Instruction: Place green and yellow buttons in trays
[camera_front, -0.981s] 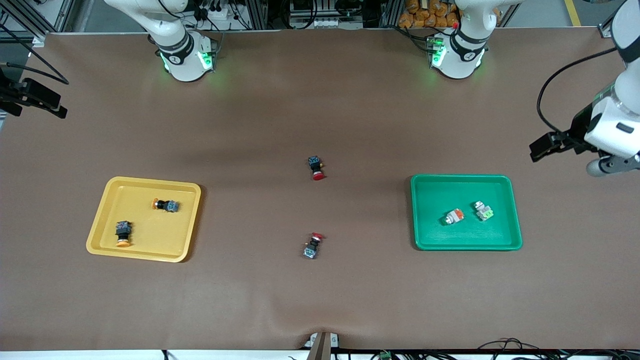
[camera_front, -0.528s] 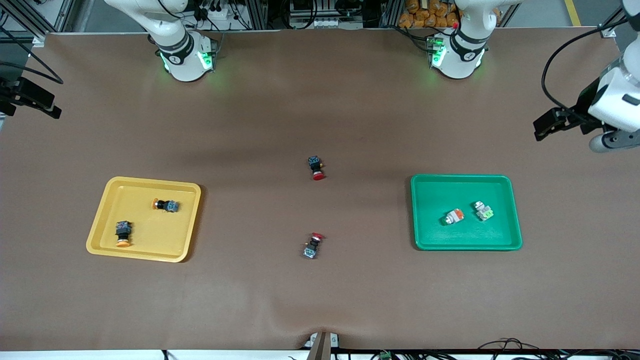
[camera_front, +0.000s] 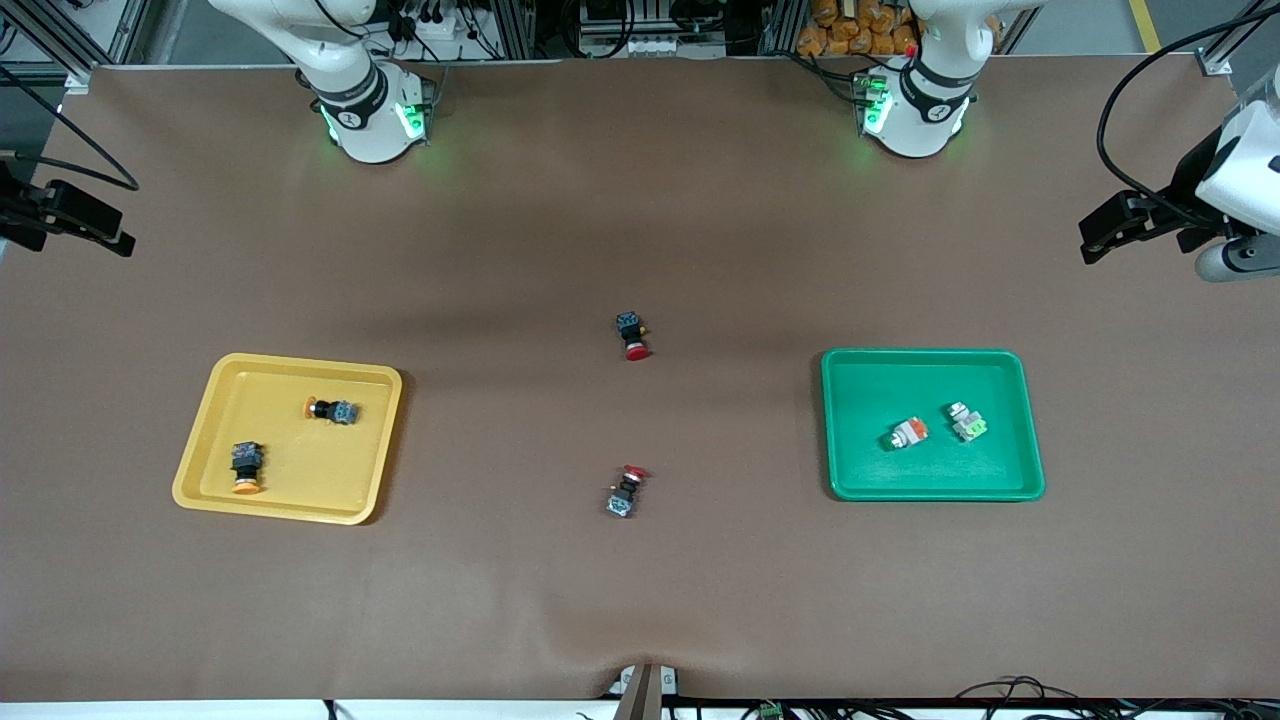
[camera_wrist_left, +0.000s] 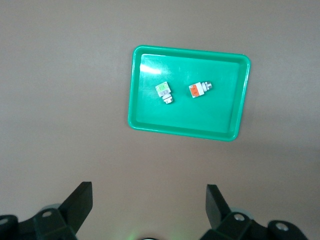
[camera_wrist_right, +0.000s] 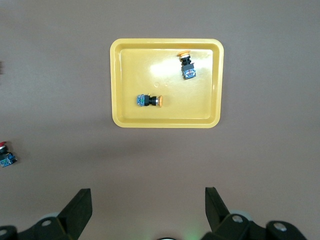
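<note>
The yellow tray (camera_front: 300, 480) lies toward the right arm's end of the table and holds two orange-yellow capped buttons (camera_front: 332, 410) (camera_front: 246, 468). The green tray (camera_front: 870, 460) lies toward the left arm's end and holds a white button with an orange block (camera_front: 908, 432) and one with a green block (camera_front: 967, 421). My left gripper (camera_wrist_left: 149, 192) is open and empty, high over bare table beside the green tray (camera_wrist_left: 210, 117). My right gripper (camera_wrist_right: 148, 196) is open and empty, high over bare table beside the yellow tray (camera_wrist_right: 130, 75).
Two red-capped switches lie on the brown mat mid-table, one (camera_front: 631, 335) farther from the front camera, one (camera_front: 625, 492) nearer. The farther one shows at the edge of the right wrist view (camera_wrist_right: 5, 156). The arms' bases stand along the table's robot edge.
My left arm's hand has drawn up and away from the green tray toward the table's corner. My right arm's hand has shifted only slightly. Buttons and trays have not moved.
</note>
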